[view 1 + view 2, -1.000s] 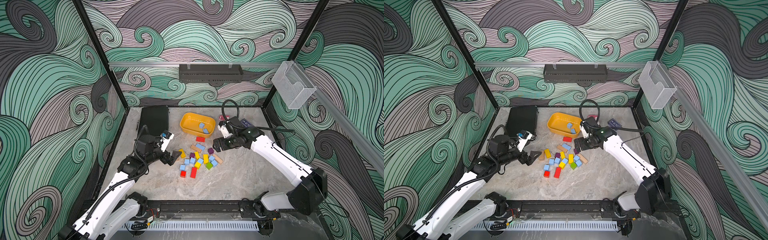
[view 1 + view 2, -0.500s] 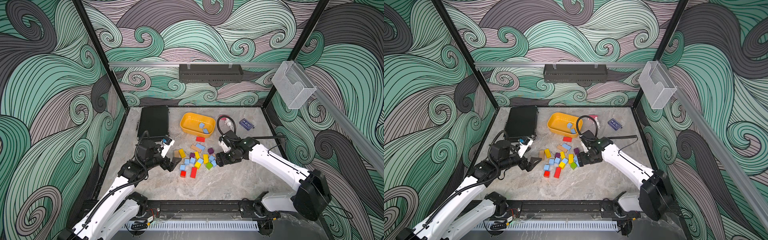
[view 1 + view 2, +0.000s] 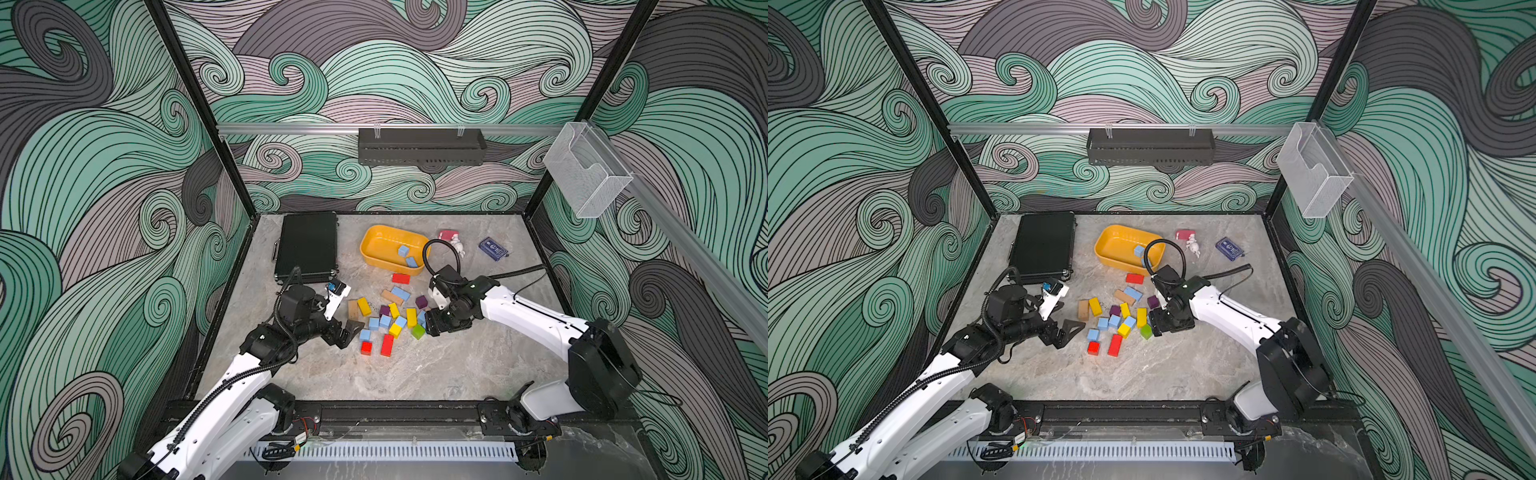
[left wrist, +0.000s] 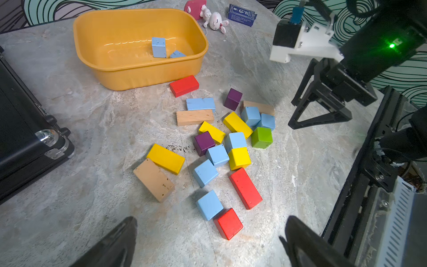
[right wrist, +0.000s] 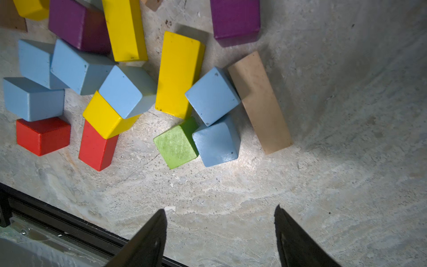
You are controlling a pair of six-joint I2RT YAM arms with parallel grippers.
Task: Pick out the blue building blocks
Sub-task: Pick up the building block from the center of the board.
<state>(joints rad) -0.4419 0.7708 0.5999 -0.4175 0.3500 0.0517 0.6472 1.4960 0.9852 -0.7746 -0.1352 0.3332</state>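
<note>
Since descending, right end effector (image 5: 219, 208) near blue blocks (image 5: 212, 94) (jaws narrower)

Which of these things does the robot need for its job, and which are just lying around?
For the job: blue blocks, two of them already in the yellow tub.

Just lying about: red blocks, yellow blocks, purple blocks, green block, wooden blocks, black case, navy packet, little bunny toy.
</note>
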